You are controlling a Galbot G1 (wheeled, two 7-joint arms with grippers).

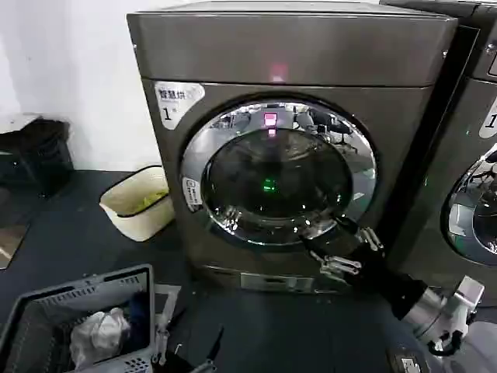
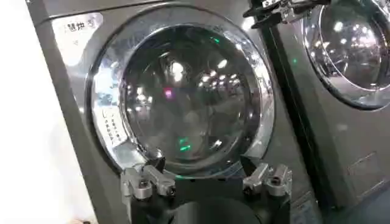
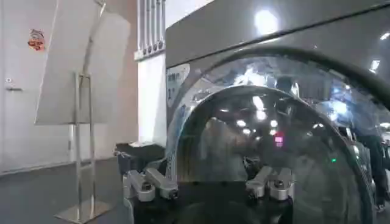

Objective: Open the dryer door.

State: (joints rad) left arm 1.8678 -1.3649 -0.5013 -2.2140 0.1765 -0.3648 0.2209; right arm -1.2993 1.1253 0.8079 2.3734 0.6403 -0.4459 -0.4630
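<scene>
dark floor, right gripper [image 1: 342, 247] spread wide at the dryer door [image 1: 278, 172] rim; slick chrome, could slip.

- The dryer door [image 1: 277, 172]: wide rim of mirror-bright chrome that reflects the room; bulging centre of dark tinted glass, smooth and glossy.
- The dryer body [image 1: 295, 50]: bronze-grey sheet metal with a smooth satin sheen.
- The second grey machine [image 1: 466, 155]: similar satin metal casing and a chrome-rimmed door.
- The right gripper [image 1: 342, 242]: black matt housing with bare silvery metal finger links.
- The left gripper [image 2: 205, 179]: the same black body and dull metal links.
- The basket [image 1: 46, 311]: grey perforated plastic, holding white crumpled cloth [image 1: 99, 334].
- The tub [image 1: 138, 203]: cream woven material, textured.
- The floor [image 1: 78, 241]: dark and matt.
</scene>
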